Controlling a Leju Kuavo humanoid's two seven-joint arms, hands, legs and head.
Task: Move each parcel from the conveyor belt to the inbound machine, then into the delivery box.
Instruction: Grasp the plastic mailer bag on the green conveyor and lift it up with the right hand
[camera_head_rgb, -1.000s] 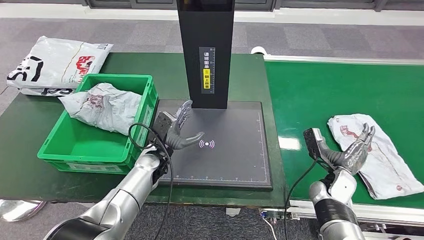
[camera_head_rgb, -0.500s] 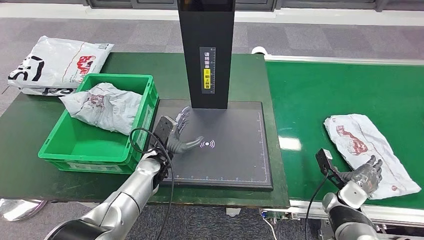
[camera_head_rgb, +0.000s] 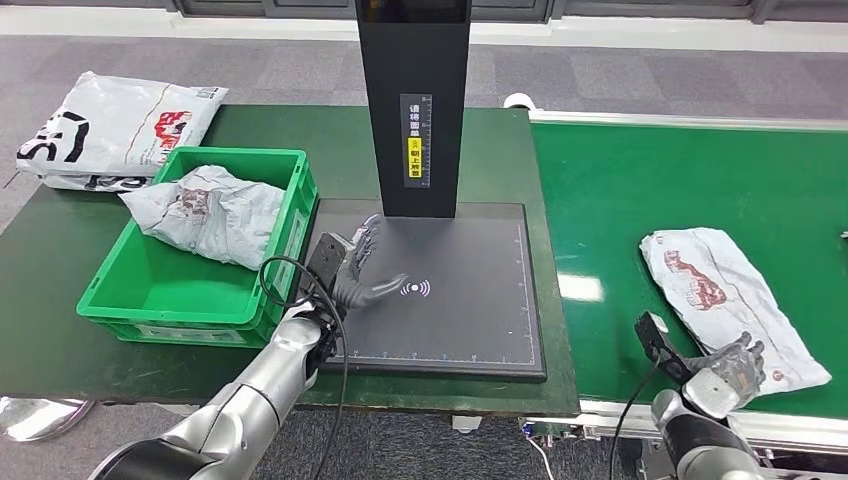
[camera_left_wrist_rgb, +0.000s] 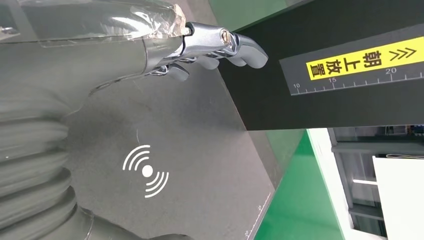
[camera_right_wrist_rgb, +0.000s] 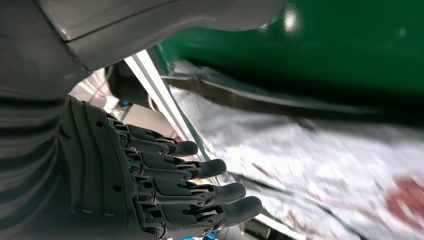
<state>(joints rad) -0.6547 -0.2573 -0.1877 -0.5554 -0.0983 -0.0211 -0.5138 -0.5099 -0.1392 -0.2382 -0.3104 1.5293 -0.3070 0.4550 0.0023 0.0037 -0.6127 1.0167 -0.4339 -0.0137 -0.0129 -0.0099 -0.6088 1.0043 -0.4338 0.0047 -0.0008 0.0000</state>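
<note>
Lowering right robot hand (camera_head_rgb: 733, 366) beside parcel (camera_head_rgb: 725, 290).

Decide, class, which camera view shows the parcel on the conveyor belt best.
The head view: the whole parcel on the belt lies flat on the green conveyor belt, its red print clear. The right wrist view shows a blurred part of it beyond the right hand. The left wrist view faces the scanner plate instead.
</note>
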